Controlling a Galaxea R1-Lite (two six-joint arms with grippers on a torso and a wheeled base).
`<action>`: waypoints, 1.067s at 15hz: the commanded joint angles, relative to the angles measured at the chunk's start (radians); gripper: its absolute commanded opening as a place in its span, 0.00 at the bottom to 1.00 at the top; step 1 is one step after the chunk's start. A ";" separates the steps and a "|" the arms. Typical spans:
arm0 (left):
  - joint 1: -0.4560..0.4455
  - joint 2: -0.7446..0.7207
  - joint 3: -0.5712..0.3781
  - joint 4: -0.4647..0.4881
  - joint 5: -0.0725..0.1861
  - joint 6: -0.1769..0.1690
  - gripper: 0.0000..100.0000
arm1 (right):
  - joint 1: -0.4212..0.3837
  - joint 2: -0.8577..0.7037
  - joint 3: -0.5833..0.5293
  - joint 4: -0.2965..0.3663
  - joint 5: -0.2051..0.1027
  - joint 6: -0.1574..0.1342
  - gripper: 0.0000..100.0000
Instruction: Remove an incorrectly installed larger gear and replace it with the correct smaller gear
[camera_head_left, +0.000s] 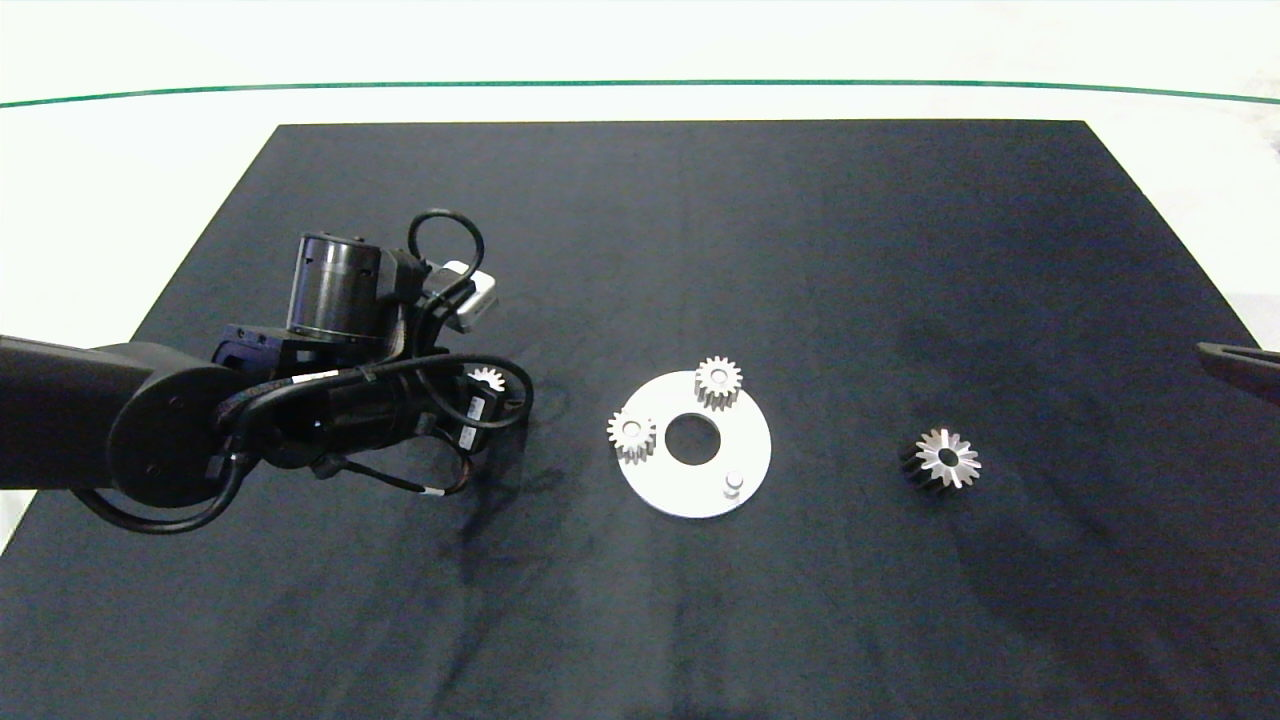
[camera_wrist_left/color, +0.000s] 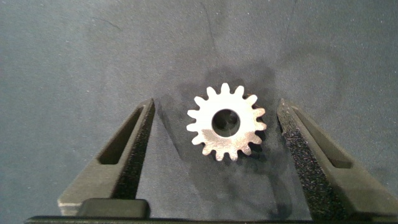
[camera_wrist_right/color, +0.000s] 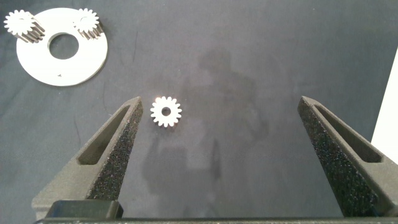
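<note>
Two small silver spur gears (camera_head_left: 718, 381) (camera_head_left: 632, 435) sit on pegs of the round white plate (camera_head_left: 750, 445) at the middle of the black tabletop (camera_head_left: 700, 250), and we see a bare peg (camera_head_left: 733, 484) on its near side. Left of the plate, our left end effector (camera_wrist_left/color: 214, 124) hangs released over the smaller gear (camera_wrist_left/color: 226, 122), fingers either side, apart from it. The larger gear (camera_head_left: 945, 460), star-like silver metal, lies right of the plate. Our right end effector (camera_wrist_right/color: 221, 121), released, sits at the right edge.
</note>
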 joint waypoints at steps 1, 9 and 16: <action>0.001 -0.002 0.002 -0.002 0.003 0.001 0.72 | 0.001 0.002 0.004 0.001 -0.001 -0.002 1.00; 0.001 0.000 0.002 -0.002 0.003 0.001 0.56 | 0.001 0.000 0.004 0.001 -0.001 -0.002 1.00; 0.001 0.006 0.002 -0.002 0.003 0.001 0.42 | 0.001 0.000 0.006 0.001 -0.001 -0.002 1.00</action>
